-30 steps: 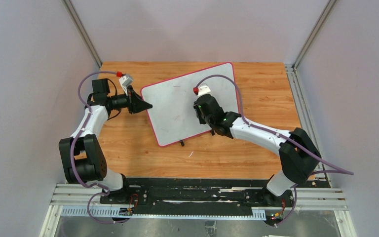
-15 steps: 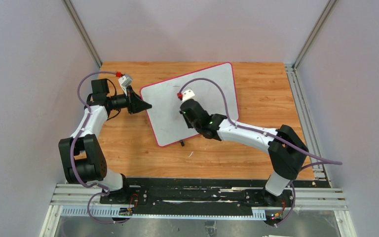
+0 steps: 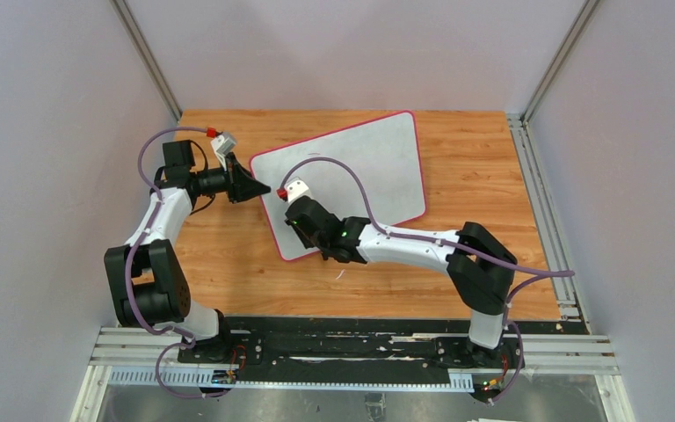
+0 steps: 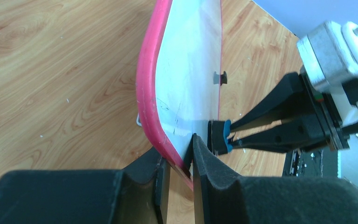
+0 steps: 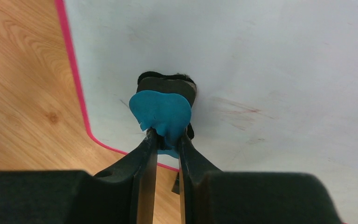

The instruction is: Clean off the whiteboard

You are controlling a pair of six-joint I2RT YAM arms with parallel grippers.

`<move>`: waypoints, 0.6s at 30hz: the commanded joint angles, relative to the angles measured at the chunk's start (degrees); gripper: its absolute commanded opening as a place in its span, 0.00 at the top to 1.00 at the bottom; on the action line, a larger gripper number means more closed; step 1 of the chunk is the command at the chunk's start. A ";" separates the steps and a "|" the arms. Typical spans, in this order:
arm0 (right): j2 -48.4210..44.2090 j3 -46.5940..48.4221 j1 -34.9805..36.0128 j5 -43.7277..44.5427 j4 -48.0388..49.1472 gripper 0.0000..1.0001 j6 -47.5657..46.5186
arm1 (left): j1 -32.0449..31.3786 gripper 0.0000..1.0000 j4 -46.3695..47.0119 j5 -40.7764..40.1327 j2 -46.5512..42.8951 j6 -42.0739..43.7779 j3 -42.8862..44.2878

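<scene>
The whiteboard point(image 3: 378, 158), grey-white with a thin pink-red rim, lies slanted on the wooden table. My left gripper point(image 3: 264, 187) is shut on its left rim; in the left wrist view the pads point(image 4: 179, 161) pinch the pink edge of the whiteboard point(image 4: 191, 70). My right gripper point(image 3: 292, 220) is over the board's near-left corner, shut on a blue eraser point(image 5: 161, 109) whose black felt presses on the whiteboard point(image 5: 261, 56). Faint red smudges point(image 5: 235, 109) lie just right of the eraser. The eraser point(image 4: 219, 136) also shows in the left wrist view.
One small black foot point(image 3: 323, 256) sticks out at the board's near edge. A small white scrap point(image 3: 340, 274) lies on the wooden table point(image 3: 475, 149). Grey walls and metal posts point(image 3: 145, 57) close in the sides; a black rail point(image 3: 343, 347) runs along the front.
My right gripper has slid with the eraser from the board's middle, left and toward the near-left corner. The left gripper and the board have stayed in place.
</scene>
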 commanded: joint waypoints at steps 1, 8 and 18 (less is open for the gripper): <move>-4.33 -3.58 -4.86 2.54 -0.16 0.99 -0.42 | -0.18 1.00 1.08 -5.65 -0.06 5.80 -0.43; -10.97 -9.89 -12.75 3.19 -0.32 0.99 -2.94 | -0.24 1.00 0.73 -5.85 -0.08 6.13 -0.36; -21.80 -18.02 -20.68 4.24 -1.21 0.99 -4.41 | -0.17 1.00 0.56 -6.11 0.23 6.31 -0.27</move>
